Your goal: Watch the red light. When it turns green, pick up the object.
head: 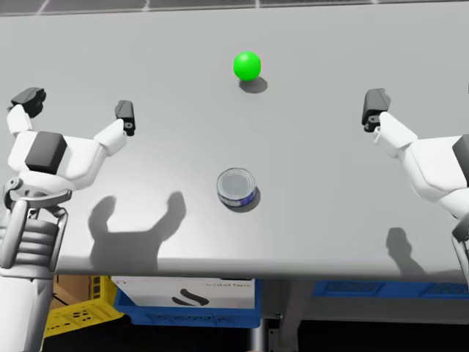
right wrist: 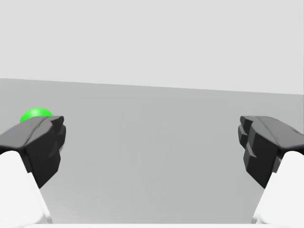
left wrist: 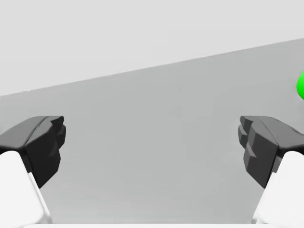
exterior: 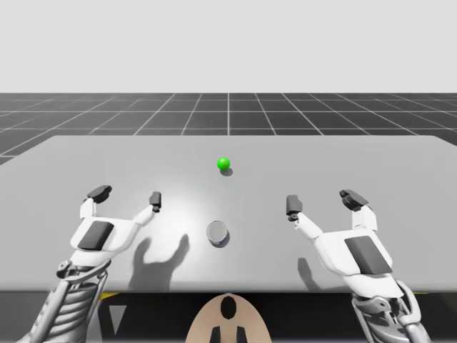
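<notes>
High view: the light (exterior: 223, 163) shows green and sits on the table (exterior: 371, 161) past the centre. The can (exterior: 218, 233), low and round with a silver top, stands upright nearer me, in line with the light and well apart from it. The left gripper (exterior: 127, 196) hovers to the can's left, the right gripper (exterior: 323, 202) to its right; both are spread wide, hold nothing and touch neither can nor light. Both forearms are cut off at the frame's edge. Head view: the can (head: 237, 188) shows a blue side wall under its silver top; any print on it is too small to make out. The light (head: 247, 65) lies beyond it. The left gripper (head: 77, 104) is fully seen, wide open and empty. Of the right gripper one finger (head: 374, 108) is seen; the other is cut off at the frame's edge. Under the table's near edge a blue crate (head: 194, 308) and a yellow crate (head: 80, 312) are partly hidden. Left wrist view: the left gripper (left wrist: 152, 142) stands wide apart with bare table between the fingers; the light (left wrist: 300, 85) is ahead, beside one finger, cut off at the edge. Right wrist view: the right gripper (right wrist: 152, 142) is equally wide and empty; the light (right wrist: 35, 114) is ahead, its lower part hidden behind one finger.
</notes>
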Motion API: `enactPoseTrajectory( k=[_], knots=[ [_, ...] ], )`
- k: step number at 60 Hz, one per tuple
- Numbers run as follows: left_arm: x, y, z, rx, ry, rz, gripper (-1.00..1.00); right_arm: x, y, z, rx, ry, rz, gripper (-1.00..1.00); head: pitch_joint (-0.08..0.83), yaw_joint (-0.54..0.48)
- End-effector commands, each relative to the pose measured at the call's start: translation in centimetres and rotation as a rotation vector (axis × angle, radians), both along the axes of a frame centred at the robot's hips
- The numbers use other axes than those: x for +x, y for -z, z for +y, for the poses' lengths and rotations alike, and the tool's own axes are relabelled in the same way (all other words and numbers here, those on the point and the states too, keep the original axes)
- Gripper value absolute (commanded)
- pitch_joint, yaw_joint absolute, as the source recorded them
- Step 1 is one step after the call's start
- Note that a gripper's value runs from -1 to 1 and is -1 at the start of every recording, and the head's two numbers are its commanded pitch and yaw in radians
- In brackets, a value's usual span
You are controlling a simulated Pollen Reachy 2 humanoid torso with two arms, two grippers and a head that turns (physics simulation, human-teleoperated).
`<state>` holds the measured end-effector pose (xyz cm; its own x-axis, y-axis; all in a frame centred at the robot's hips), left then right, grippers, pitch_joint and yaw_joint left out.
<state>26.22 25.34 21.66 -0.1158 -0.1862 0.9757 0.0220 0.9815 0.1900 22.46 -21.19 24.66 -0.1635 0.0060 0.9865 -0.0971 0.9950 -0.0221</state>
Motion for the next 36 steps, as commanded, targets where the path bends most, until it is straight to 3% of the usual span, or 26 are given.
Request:
enactPoseTrajectory(
  k=[1, 5, 10, 20, 22, 30, 36],
  knots=[
    [-1.8, -0.3, -1.4, -0.041, 0.186, 0.094, -1.00, -0.1, 0.1, 0.2, 0.014, 0.005, 0.002, -1.00, 0.752, 0.07],
    [-2.7, -0.3, -2.0, -0.041, 0.263, 0.142, -1.00, -0.1, 0.1, 0.2, 0.013, 0.006, 0.002, -1.00, 0.754, 0.07],
    [-3.9, 0.3, -2.6, 0.010, 0.336, 0.198, -1.00, 0.0, 0.1, 0.1, 0.013, 0.007, 0.002, -1.00, 0.760, 0.07],
    [-5.8, 1.7, -3.9, 0.004, 0.483, 0.330, -1.00, 0.0, 0.2, 0.1, 0.009, 0.012, 0.002, -1.00, 0.762, 0.06],
    [-6.0, 2.3, -4.4, 0.023, 0.505, 0.352, -1.00, 0.1, 0.3, 0.1, 0.006, 0.014, 0.002, -1.00, 0.758, 0.06],
    [-5.7, 4.2, -6.2, 0.079, 0.532, 0.370, -1.00, 0.1, 0.3, 0.1, 0.004, 0.014, 0.001, -1.00, 0.755, 0.06],
    [-5.2, 5.2, -7.8, 0.077, 0.557, 0.382, -1.00, 0.1, 0.3, 0.1, 0.004, 0.013, 0.001, -1.00, 0.753, 0.06]
  ],
)
